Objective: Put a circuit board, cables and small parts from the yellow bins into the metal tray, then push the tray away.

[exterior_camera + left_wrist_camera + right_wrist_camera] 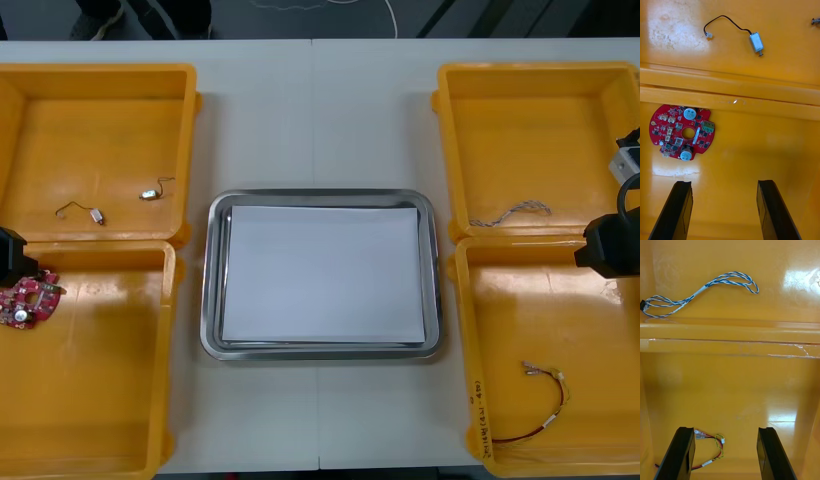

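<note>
A round red circuit board (681,132) lies in the near left yellow bin (100,400), just beyond my open left gripper (724,182) and off toward one finger. It shows at the table's left edge (28,298) beside the left arm. My right gripper (726,429) hangs open over the near right bin (540,320). A red and yellow cable (713,450) lies on the bin floor, well below its fingers. The metal tray (212,280) in the middle is white inside and holds nothing.
The far left bin (90,130) holds two small metal parts (97,214) (150,192) with thin black leads. A twisted blue and white cable (512,214) lies in the far right bin (530,140). Bin walls stand between the compartments.
</note>
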`<action>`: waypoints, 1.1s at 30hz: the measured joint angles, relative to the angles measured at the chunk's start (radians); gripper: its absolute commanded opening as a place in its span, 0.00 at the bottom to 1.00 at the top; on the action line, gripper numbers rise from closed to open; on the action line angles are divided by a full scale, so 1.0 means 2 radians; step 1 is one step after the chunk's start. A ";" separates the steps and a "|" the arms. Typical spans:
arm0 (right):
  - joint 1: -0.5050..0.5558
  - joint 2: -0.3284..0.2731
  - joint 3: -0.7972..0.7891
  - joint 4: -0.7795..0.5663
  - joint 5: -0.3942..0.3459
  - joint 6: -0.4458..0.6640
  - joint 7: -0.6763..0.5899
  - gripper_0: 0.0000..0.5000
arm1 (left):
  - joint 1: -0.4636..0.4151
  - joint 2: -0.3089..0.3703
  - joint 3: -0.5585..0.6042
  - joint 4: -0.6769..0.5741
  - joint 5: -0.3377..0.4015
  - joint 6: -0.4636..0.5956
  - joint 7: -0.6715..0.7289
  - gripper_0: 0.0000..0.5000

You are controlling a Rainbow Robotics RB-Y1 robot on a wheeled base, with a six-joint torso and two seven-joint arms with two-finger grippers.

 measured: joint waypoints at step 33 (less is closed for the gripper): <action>0.000 0.000 0.000 0.000 0.000 0.000 0.000 1.00 | 0.000 0.000 0.000 0.000 0.000 0.000 0.000 1.00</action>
